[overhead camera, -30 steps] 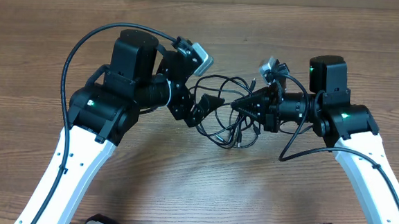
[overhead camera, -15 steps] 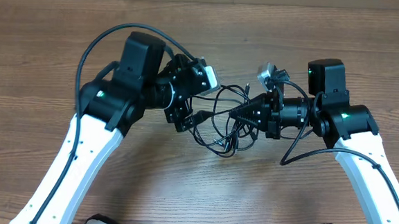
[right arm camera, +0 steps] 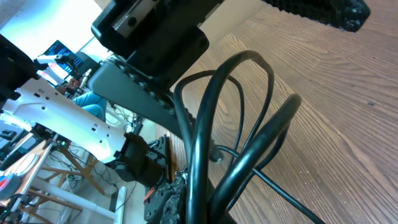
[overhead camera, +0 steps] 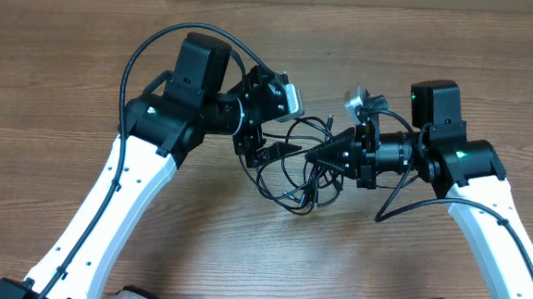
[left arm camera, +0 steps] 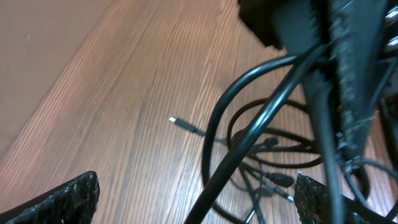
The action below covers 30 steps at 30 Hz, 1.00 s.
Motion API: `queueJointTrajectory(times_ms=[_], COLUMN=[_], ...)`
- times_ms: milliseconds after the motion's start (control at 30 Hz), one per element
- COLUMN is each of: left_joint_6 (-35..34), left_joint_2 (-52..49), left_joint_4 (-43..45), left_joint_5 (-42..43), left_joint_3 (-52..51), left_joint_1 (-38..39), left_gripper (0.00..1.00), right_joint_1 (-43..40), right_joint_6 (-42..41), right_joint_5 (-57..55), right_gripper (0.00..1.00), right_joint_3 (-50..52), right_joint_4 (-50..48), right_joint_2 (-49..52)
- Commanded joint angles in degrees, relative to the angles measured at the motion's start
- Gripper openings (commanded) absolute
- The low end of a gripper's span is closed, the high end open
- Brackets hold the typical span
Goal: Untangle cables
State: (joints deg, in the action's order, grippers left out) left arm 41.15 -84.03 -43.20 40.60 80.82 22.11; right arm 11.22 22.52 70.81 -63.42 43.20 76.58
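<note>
The cables (overhead camera: 295, 170) form a loose black tangle above the wood table between my two arms. My right gripper (overhead camera: 315, 155) is shut on a few strands at the tangle's right side; in the right wrist view thick black loops (right arm camera: 205, 143) rise out of its closed jaws (right arm camera: 199, 208). My left gripper (overhead camera: 277, 133) stands wide open at the tangle's left edge. In the left wrist view its fingertips (left arm camera: 69, 198) frame one raised strand (left arm camera: 249, 149) that crosses the gap without touching either. A small silver-tipped plug (left arm camera: 177, 122) hangs beyond.
Wooden table (overhead camera: 87, 55) all round the tangle. My right arm's own thicker wire (overhead camera: 403, 190) loops beside its wrist. The left arm's wire (overhead camera: 162, 41) arcs over its elbow. The left gripper body (right arm camera: 155, 37) fills the top of the right wrist view.
My left arm has swung to the right and its wrist has turned, bringing the open jaws around a strand. The right gripper has stayed shut on the cables, almost still.
</note>
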Motion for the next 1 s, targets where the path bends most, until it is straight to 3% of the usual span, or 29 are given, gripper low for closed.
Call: queueJointTrajectory(times_ms=[0, 300, 333, 367, 400, 433, 467, 867, 967], left_joint_6=[1.51, -0.22, -0.22, -0.2, -0.22, -0.24, -0.24, -11.28, -14.23], left_joint_2=[-1.4, -3.67, -3.67, -3.67, -3.67, -3.67, -3.67, -3.61, -3.52], left_joint_4=[0.44, 0.42, 0.44, 0.61, 0.87, 1.29, 1.46, 1.95, 2.03], left_joint_5=[6.19, 7.72, 7.69, 7.69, 7.67, 7.58, 7.45, 7.26, 7.26], left_joint_3=[0.66, 0.66, 0.66, 0.66, 0.66, 0.66, 0.66, 0.66, 0.66], left_joint_1=[0.11, 1.31, 1.55, 1.73, 1.81, 1.84, 1.84, 1.79, 1.79], left_gripper=[1.0, 1.0, 0.94, 0.82, 0.58, 0.26, 0.05, 0.04, 0.04], right_joint_1=[0.02, 0.02, 0.02, 0.02, 0.02, 0.02, 0.02, 0.02, 0.02], right_joint_6=[0.48, 0.5, 0.48, 0.48, 0.5, 0.48, 0.48, -0.02, -0.04], right_joint_5=[2.64, 3.89, 3.89, 3.87, 3.85, 3.76, 3.61, -1.64, -4.59], right_gripper=[0.04, 0.04, 0.04, 0.04, 0.04, 0.04, 0.04, 0.04, 0.22], right_joint_3=[-0.28, -0.28, -0.28, -0.28, -0.28, -0.28, -0.28, -0.28, -0.28], right_joint_4=[0.04, 0.04, 0.04, 0.04, 0.02, 0.02, 0.02, 1.4, 3.28], right_joint_2=[0.07, 0.07, 0.07, 0.07, 0.07, 0.07, 0.07, 0.07, 0.07])
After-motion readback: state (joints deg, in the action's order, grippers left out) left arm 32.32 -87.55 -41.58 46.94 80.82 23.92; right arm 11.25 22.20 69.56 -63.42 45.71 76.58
